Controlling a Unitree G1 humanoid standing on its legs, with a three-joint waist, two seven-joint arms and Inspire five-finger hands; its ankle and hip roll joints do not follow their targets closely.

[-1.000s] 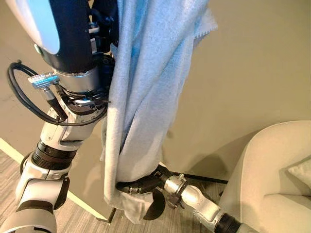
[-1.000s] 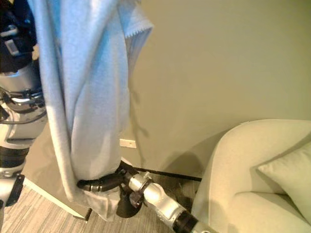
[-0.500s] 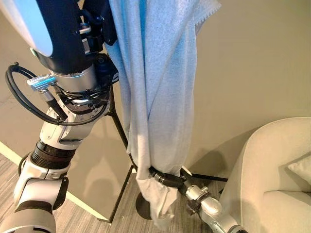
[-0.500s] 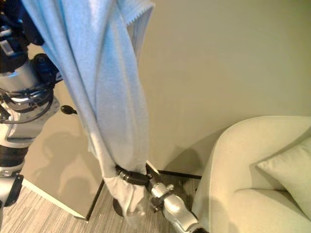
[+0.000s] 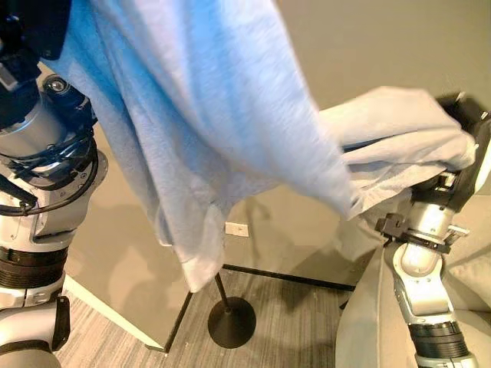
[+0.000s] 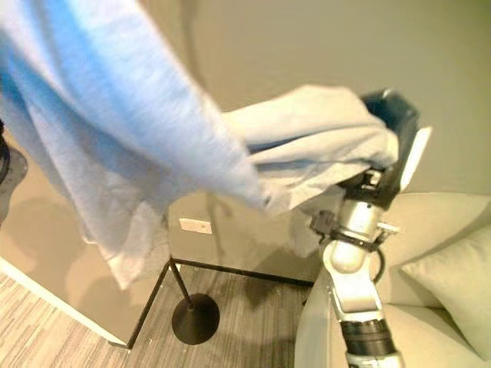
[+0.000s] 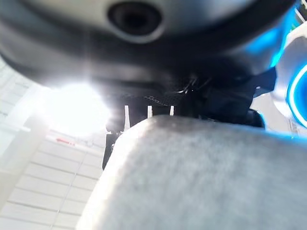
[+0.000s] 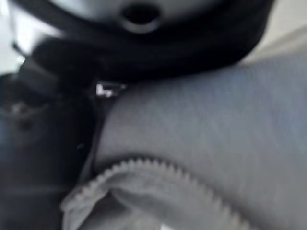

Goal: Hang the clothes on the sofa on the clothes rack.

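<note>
We have the cloth (image 5: 215,130) off the sofa (image 6: 445,307), stretched across the frame's top from upper left to the right hand (image 5: 464,134), which grips its end. Left hand: we cannot tell. Draping it on the rack (image 5: 230,318), lower centre, remains.

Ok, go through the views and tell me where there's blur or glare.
Left eye view: cloth smeared by motion, rack base sharp. Left wrist view: white glare beside the cloth, everything soft. Right wrist view: cloth hem out of focus, right robot hand under cloth.
</note>
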